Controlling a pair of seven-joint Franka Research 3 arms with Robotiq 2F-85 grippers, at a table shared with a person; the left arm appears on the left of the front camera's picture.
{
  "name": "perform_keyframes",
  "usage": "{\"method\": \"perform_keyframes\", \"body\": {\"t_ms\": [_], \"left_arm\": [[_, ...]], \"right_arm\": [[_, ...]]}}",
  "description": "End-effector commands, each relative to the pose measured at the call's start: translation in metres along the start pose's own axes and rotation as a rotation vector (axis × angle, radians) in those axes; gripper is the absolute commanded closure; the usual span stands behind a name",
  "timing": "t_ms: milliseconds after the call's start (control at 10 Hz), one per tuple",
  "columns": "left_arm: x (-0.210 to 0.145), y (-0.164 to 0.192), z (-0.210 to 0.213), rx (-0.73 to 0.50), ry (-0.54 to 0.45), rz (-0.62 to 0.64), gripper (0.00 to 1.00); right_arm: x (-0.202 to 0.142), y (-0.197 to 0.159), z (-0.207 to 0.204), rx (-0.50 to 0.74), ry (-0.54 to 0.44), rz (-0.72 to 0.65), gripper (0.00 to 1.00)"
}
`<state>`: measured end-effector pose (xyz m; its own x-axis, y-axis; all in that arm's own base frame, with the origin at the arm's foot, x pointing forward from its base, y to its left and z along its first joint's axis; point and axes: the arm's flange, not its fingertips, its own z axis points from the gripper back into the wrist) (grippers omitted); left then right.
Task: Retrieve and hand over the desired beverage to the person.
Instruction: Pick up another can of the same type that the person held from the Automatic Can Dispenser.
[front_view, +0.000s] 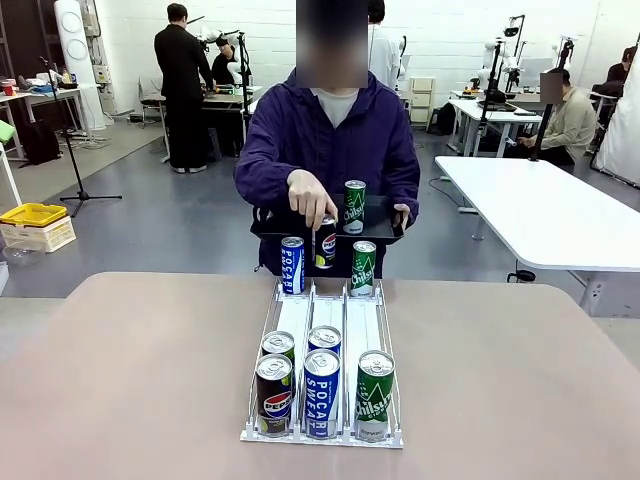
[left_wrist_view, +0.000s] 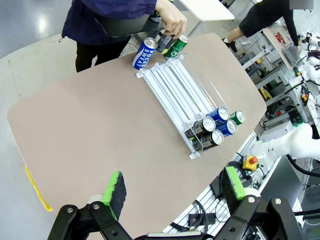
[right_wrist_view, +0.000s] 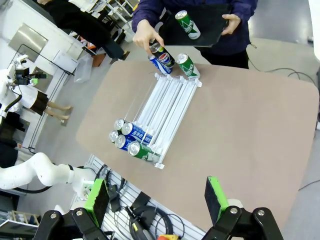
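Front low facing person (front_view: 330, 140), wrist views high, sharing rack (front_view: 328, 312)

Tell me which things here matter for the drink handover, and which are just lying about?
In the job: the person, drink cans, can rack, black tray.
Lying about: yellow crate, white side table.

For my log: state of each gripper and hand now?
Left gripper: open, empty.
Right gripper: open, empty.
Person's right hand: holding Pepsi can.
Person's left hand: holding black tray.
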<state>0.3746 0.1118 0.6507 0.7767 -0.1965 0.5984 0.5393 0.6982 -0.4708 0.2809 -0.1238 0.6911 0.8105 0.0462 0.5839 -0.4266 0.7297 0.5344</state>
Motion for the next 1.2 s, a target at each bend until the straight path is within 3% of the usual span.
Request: {"method": "perform_keyframes", "body": {"t_ms": [0, 1100], "left_arm": [[0.0001, 0.0001, 0.0009, -0.017, -0.013, -0.012, 0.00], [0.0001, 0.0001, 0.0009, -0.017, -0.013, -0.012, 0.00]], "right_arm": [[0.0004, -0.0011, -0.0010, 0.023, -0.001, 0.008, 0.00], [0.0004, -0.0011, -0.0010, 0.023, -0.001, 0.008, 0.00]]}}
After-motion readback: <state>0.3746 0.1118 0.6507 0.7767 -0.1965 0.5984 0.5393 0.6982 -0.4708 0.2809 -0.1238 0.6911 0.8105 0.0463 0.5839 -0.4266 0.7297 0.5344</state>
